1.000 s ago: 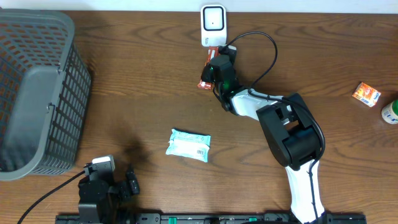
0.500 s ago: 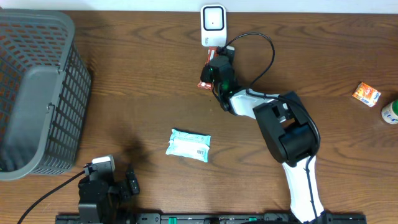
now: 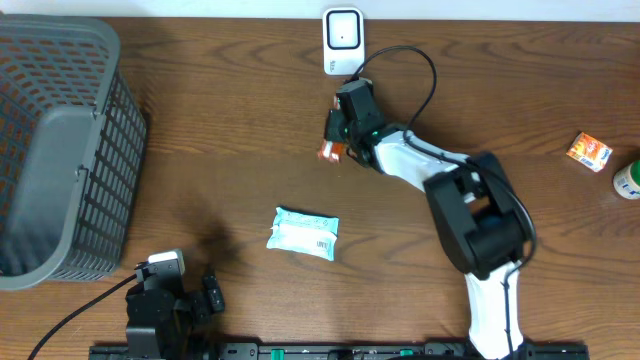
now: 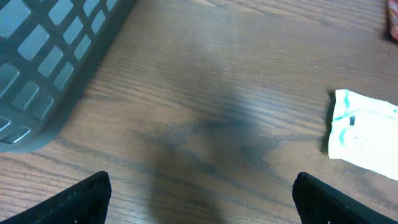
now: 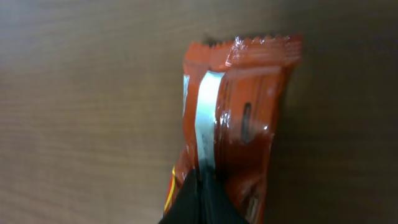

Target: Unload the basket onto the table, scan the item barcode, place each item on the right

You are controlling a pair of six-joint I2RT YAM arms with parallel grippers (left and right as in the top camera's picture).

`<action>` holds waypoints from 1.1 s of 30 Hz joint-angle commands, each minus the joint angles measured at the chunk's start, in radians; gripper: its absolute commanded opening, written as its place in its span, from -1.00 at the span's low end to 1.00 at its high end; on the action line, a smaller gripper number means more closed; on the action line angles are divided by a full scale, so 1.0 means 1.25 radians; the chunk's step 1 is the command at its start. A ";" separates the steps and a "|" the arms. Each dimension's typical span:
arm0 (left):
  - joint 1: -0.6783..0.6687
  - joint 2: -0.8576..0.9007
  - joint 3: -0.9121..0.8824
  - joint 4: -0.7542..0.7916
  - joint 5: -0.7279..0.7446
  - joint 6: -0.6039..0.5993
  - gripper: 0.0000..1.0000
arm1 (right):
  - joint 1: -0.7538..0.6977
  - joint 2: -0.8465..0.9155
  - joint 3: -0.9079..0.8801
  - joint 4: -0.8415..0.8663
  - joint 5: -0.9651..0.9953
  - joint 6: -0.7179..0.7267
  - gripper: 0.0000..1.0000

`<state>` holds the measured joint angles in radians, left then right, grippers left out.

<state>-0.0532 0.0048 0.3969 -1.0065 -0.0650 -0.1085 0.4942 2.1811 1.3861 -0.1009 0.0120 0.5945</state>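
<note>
My right gripper (image 3: 337,137) is shut on a red-orange snack packet (image 3: 327,152), just in front of the white scanner (image 3: 342,40) at the table's far edge. In the right wrist view the packet (image 5: 242,118) fills the middle, its silver seam facing the camera, and the black fingertips (image 5: 202,196) pinch its near end over the wooden table. No barcode shows on it. My left gripper (image 4: 202,193) stands open well above bare wood at the front left, holding nothing.
A white and teal packet (image 3: 303,233) lies mid-table, and shows as the packet (image 4: 364,127) in the left wrist view. A grey basket (image 3: 60,150) fills the left side. An orange box (image 3: 589,151) and a green-white container (image 3: 628,180) sit far right.
My right gripper has drawn the red packet a little away from the scanner toward the table's middle, and the arm's elbow swung right. The left arm has not moved.
</note>
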 commanded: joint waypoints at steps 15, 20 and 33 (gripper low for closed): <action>0.001 0.001 -0.001 -0.005 0.002 -0.007 0.87 | 0.019 -0.314 -0.035 -0.428 -0.060 -0.010 0.54; 0.001 0.001 -0.001 -0.005 0.002 -0.007 0.88 | 0.019 -0.362 -0.039 -0.449 0.003 -0.016 0.98; 0.001 0.001 -0.001 -0.005 0.002 -0.007 0.88 | -0.031 -0.063 0.154 -0.603 -0.025 0.015 0.88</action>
<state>-0.0532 0.0048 0.3969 -1.0061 -0.0650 -0.1085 0.4755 2.0521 1.4525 -0.8165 -0.0387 0.5983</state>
